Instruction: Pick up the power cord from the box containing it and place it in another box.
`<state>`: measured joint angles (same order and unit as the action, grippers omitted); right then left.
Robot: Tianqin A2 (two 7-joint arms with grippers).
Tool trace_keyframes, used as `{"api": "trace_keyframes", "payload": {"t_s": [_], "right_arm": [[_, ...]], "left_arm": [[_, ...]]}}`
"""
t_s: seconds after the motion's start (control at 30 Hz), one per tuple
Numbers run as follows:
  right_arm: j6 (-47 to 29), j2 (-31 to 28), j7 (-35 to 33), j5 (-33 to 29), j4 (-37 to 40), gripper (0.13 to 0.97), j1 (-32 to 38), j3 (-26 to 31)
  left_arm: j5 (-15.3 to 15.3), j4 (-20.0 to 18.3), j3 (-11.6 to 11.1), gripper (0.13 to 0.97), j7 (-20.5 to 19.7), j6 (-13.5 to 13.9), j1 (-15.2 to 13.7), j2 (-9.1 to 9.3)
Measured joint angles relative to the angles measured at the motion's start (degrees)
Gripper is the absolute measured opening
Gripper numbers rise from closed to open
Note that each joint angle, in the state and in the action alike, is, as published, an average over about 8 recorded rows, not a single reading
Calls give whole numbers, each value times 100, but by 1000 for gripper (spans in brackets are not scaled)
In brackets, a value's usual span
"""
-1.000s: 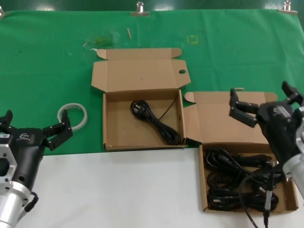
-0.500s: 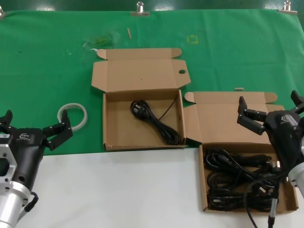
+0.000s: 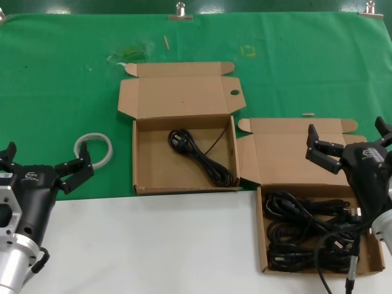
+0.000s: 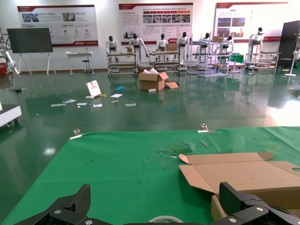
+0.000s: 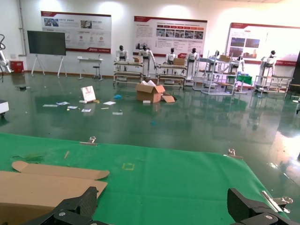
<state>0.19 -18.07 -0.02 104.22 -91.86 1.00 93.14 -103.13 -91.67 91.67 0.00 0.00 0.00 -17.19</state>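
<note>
The box with a splayed side flap (image 3: 248, 160) stands at the right and holds several tangled black power cords (image 3: 303, 228). The other box (image 3: 142, 160), with upright sides and a round hole in its lid, stands at the centre and holds one black cord (image 3: 203, 156). My right gripper (image 3: 354, 139) is open and empty, above the right box's raised lid; in the right wrist view it (image 5: 164, 211) faces green cloth with a lid (image 5: 42, 183) to one side. My left gripper (image 3: 43, 162) is open and empty at the far left; it also shows in the left wrist view (image 4: 157, 211).
A white tape ring (image 3: 94, 149) lies on the green cloth (image 3: 55, 79) near the left gripper. Metal clips (image 3: 180, 12) hold the cloth's far edge. A white table surface (image 3: 153, 245) runs along the front. A thin cable (image 3: 349, 269) hangs by the right arm over the right box.
My right gripper moved to the right and a little lower over the right box's lid, then held still. The left arm and the cords have not moved.
</note>
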Motion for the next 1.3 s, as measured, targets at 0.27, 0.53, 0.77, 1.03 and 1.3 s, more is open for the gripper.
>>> {"api": "trace_keyframes", "payload": {"t_s": [0.27,0.53,0.77,1.03,1.3], "right_arm": [[0,0,0,0,0,966,0,0],[0,0,0,0,0,966,0,0],[0,0,0,0,0,966,0,0],[0,0,0,0,0,966,0,0],[0,0,0,0,0,966,0,0]], "left_arm": [[-1,0,0,966,0,0,0,0],[0,0,0,966,0,0,0,0],[0,0,0,966,0,0,0,0],[0,0,0,966,0,0,0,0],[0,0,0,966,0,0,0,0]]}}
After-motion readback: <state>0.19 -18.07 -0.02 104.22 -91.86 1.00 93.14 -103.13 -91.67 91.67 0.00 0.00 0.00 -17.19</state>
